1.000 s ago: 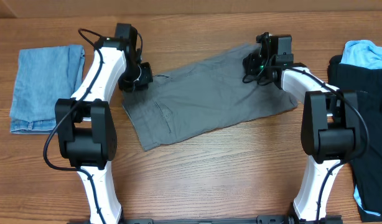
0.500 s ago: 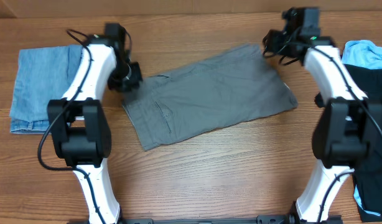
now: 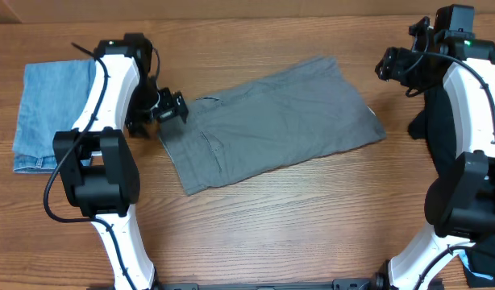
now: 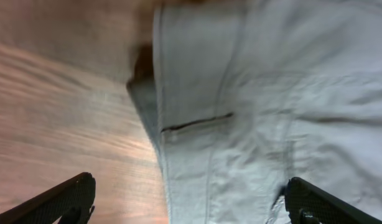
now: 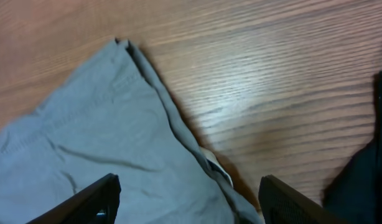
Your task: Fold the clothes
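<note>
Lying flat on the bench (image 3: pixel 296 234), the shorts (image 3: pixel 272 121) are free; left tool (image 3: pixel 168 107) gapes empty at their left edge, right tool (image 3: pixel 393 63) open, empty, beyond their right corner. Black cloth (image 5: pixel 376 168) is cut off.

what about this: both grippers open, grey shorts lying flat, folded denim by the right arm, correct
Not quite. The overhead view shows the folded denim by the left arm, not the right. The rest holds: left gripper and right gripper are open, grey shorts flat.
</note>
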Controlling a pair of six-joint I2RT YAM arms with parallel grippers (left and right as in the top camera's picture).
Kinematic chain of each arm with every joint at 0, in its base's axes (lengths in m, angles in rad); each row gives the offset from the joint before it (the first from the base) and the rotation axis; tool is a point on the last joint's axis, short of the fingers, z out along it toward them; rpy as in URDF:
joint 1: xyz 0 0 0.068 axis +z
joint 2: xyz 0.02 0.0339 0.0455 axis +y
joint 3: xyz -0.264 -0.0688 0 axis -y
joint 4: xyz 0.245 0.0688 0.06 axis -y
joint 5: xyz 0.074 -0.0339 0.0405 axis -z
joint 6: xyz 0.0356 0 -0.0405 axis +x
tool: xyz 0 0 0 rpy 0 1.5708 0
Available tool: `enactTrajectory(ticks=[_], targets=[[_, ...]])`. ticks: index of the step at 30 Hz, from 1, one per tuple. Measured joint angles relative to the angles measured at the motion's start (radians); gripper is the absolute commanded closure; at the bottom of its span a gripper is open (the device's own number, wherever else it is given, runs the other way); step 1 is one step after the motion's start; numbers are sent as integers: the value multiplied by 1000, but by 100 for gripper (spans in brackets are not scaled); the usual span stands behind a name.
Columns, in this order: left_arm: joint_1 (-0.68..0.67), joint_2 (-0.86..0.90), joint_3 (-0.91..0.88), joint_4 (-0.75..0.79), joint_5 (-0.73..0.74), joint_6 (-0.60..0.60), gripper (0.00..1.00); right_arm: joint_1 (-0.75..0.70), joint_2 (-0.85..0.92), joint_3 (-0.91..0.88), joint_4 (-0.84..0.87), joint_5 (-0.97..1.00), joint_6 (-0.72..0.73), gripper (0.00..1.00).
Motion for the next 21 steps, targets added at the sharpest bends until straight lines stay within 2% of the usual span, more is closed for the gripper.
enactTrajectory(ticks=[8,12,14,15,17,18,20,21], targets=[[2,0,-121,51,28,-21,0,6,1,0,-19,-16,-47,24],[2,0,-207,112,43,-33,4,6,3,0,-35,-16,-51,20],[2,0,-242,133,52,-37,9,6,3,0,-37,-16,-52,20],[2,0,-257,144,57,-39,18,6,3,0,-36,-16,-55,20],[2,0,-273,150,69,-51,52,6,3,0,-36,-16,-55,20],[2,0,-276,153,77,-55,64,6,3,0,-36,-16,-55,20],[2,0,-279,171,98,-55,84,6,3,0,-36,-16,-55,20],[2,0,-280,183,108,-55,89,6,3,0,-36,-16,-55,20]])
